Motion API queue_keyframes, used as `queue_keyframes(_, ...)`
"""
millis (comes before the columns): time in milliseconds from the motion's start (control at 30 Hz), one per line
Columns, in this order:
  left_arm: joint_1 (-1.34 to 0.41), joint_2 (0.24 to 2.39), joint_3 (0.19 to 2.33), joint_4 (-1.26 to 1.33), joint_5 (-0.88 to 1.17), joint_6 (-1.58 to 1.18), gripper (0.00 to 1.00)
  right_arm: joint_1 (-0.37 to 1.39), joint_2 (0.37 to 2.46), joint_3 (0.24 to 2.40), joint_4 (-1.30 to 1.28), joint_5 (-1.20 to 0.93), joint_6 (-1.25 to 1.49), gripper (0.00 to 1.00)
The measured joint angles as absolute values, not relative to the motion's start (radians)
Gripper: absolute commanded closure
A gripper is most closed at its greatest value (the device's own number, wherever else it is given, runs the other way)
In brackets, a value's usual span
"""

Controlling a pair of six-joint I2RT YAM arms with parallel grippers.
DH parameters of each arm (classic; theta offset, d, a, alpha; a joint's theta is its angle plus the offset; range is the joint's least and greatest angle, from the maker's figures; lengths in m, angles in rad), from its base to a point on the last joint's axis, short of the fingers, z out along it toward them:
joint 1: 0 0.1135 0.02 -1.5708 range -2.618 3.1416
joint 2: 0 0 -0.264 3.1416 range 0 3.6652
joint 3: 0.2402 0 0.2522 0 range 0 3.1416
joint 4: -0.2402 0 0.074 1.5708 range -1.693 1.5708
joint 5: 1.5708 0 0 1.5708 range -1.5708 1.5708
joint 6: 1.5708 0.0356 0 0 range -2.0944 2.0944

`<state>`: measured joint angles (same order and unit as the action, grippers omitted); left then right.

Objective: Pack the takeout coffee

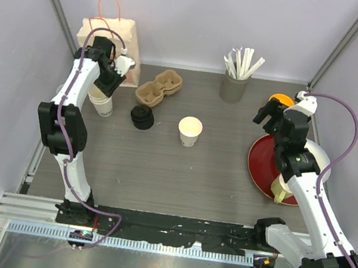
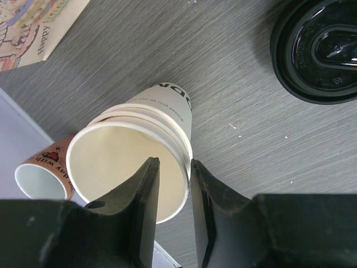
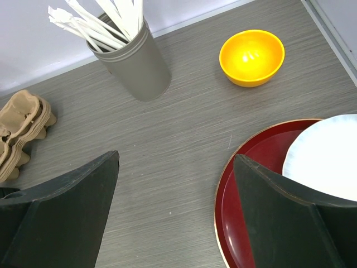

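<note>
The takeout coffee (image 1: 189, 131) is a single cream paper cup standing open-topped and without a lid in the middle of the table, away from both grippers. My left gripper (image 1: 107, 91) (image 2: 173, 162) hangs over a stack of nested cream cups (image 1: 102, 105) (image 2: 134, 162) at the far left. One finger is inside the top cup and the other outside its rim, with a narrow gap still showing between them. My right gripper (image 1: 270, 117) (image 3: 175, 159) stands wide open over bare table beside the red plate, holding nothing.
A black lid stack (image 1: 142, 117) (image 2: 321, 47) sits right of the nested cups, a pinkish mug (image 2: 42, 170) left of them. Paper bag (image 1: 109, 39), cardboard carrier (image 1: 159, 89), straw holder (image 1: 234, 87), orange bowl (image 1: 280, 99) line the back. A red plate (image 1: 262, 161) under a white plate (image 1: 314, 154) lies right.
</note>
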<state>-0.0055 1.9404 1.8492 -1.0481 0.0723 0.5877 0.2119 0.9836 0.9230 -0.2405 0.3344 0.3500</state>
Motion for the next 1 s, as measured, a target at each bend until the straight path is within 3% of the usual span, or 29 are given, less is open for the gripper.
queue_keyframes(100, -0.006, 1.940, 1.849, -1.052, 0.072, 0.588, 0.72, 0.212, 0.979, 0.921, -0.241, 0.335, 0.350, 0.11)
queue_keyframes(200, -0.006, 1.940, 1.849, -1.052, 0.072, 0.588, 0.83, 0.212, 0.979, 0.921, -0.241, 0.335, 0.350, 0.11)
queue_keyframes(233, -0.006, 1.940, 1.849, -1.053, 0.072, 0.588, 0.91, 0.212, 0.979, 0.921, -0.241, 0.335, 0.351, 0.11)
queue_keyframes(333, -0.006, 1.940, 1.855, -1.063, 0.072, 0.588, 1.00, 0.212, 0.979, 0.921, -0.241, 0.335, 0.350, 0.11)
queue_keyframes(800, -0.013, 1.921, 1.911, -1.113, 0.011, 0.606, 1.00, 0.212, 0.974, 0.915, -0.241, 0.334, 0.351, 0.11)
queue_keyframes(1000, -0.094, 1.740, 1.576, -0.975, -0.155, 0.717, 1.00, 0.212, 0.975, 0.915, -0.240, 0.326, 0.351, 0.11)
